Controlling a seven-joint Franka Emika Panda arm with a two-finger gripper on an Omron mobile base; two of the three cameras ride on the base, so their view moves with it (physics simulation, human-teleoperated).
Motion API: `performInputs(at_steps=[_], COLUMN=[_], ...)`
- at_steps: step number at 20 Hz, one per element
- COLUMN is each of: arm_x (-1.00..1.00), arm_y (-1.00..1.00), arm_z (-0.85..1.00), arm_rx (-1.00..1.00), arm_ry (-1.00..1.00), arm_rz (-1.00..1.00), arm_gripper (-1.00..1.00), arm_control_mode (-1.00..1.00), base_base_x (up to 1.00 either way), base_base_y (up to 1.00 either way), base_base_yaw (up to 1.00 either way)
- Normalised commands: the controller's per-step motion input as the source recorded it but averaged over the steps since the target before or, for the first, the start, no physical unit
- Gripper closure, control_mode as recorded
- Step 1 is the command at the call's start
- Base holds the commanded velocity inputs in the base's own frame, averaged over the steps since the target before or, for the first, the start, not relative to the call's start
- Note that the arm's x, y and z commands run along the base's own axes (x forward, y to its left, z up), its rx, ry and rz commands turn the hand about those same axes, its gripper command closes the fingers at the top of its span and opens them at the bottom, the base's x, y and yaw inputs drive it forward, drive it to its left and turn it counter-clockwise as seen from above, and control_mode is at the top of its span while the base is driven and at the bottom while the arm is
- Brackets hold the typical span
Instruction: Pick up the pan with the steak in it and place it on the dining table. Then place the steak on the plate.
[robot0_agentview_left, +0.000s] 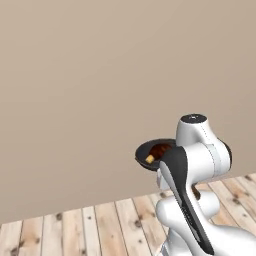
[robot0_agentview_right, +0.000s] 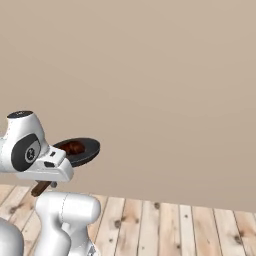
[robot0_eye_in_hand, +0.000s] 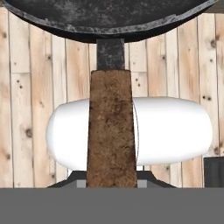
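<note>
1. While a plain beige wall (robot0_agentview_left: 100, 75) takes up most of both base views, a floor of light wooden planks (robot0_agentview_left: 75, 230) runs along the bottom beneath it. In the hand view the same planks lie far below the pan.

2. Rising from the lower right of the left base view and the lower left of the right base view, the white arm (robot0_agentview_left: 195, 200) bends so that its hand sits at mid height, clear of the floor.

3. Held in the air in front of the wall, the pan (robot0_agentview_right: 85, 150) is a small round black pan that sits roughly level. Nothing supports it from below. In the left base view its bowl pokes out to the left of the arm's upper joint. In the hand view its dark, scuffed inside and near rim arc across the top edge.

4. Running from the bowl down to the bottom of the hand view, the pan's brown handle (robot0_eye_in_hand: 110, 131) passes in front of a white rounded part of the robot.

5. At the handle's near end, the gripper (robot0_eye_in_hand: 110, 181) is pinched tight on the pan handle; its jaws are mostly hidden behind the wood.

6. Inside the bowl lies the steak (robot0_agentview_left: 159, 151), a small reddish-brown lump with a yellowish end (robot0_agentview_left: 150, 159) toward the pan's near-left rim in the left base view.
</note>
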Motion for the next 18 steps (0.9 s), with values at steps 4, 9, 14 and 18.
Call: performInputs(at_steps=[4, 9, 14, 18], arm_x=[0.00, 0.00, 0.00, 0.00], arm_y=[0.00, 0.00, 0.00, 0.00], arm_z=[0.00, 0.00, 0.00, 0.00], arm_rx=[0.00, 0.00, 0.00, 0.00], arm_ry=[0.00, 0.00, 0.00, 0.00], arm_rz=[0.00, 0.00, 0.00, 0.00], arm_gripper=[1.00, 1.00, 1.00, 1.00], arm_control_mode=[1.00, 1.00, 1.00, 1.00], base_base_x=[0.84, 0.40, 0.05, 0.06], base_base_y=[0.06, 0.01, 0.00, 0.00], base_base_yaw=[-0.23, -0.38, -0.48, -0.48])
